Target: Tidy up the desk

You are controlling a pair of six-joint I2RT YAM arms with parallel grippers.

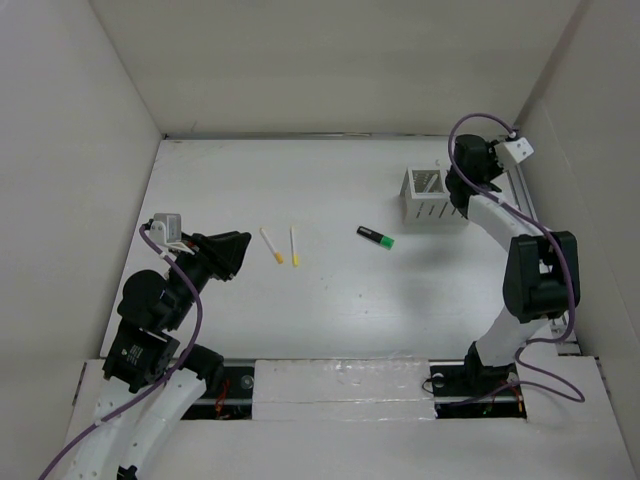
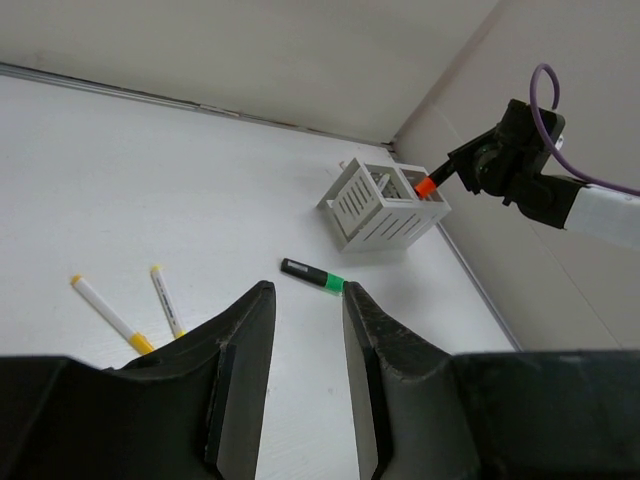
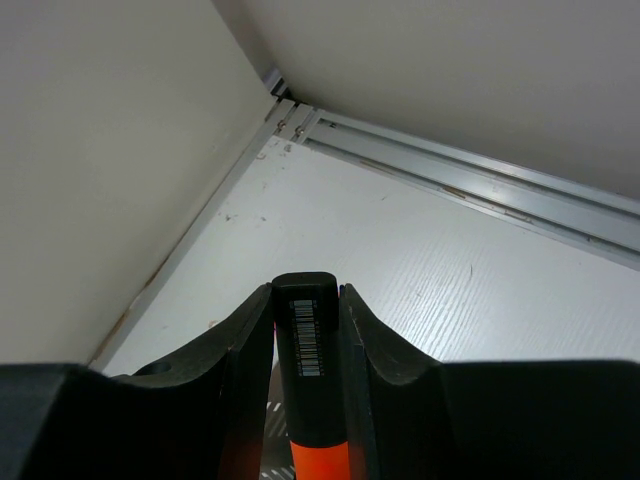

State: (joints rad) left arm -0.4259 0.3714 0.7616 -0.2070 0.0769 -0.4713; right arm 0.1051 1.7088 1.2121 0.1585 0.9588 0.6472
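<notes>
The white desk (image 1: 300,185) holds a black highlighter with a green cap (image 1: 376,237) near its middle and two white pens with yellow caps (image 1: 271,245) (image 1: 295,245) to its left. My left gripper (image 1: 235,252) is open and empty, high over the desk just left of the pens. In the left wrist view the green highlighter (image 2: 313,274) lies beyond the fingertips (image 2: 258,300). My right gripper (image 1: 462,180) is shut on a black and orange highlighter (image 3: 306,340) and holds it over the right side of the white slotted box (image 1: 430,195). That highlighter also shows in the left wrist view (image 2: 425,186).
White walls enclose the desk on the left, far side and right. A metal rail (image 3: 470,180) runs along the far edge and another (image 1: 525,195) runs beside the box. The slotted box (image 2: 385,205) stands at the far right near the corner.
</notes>
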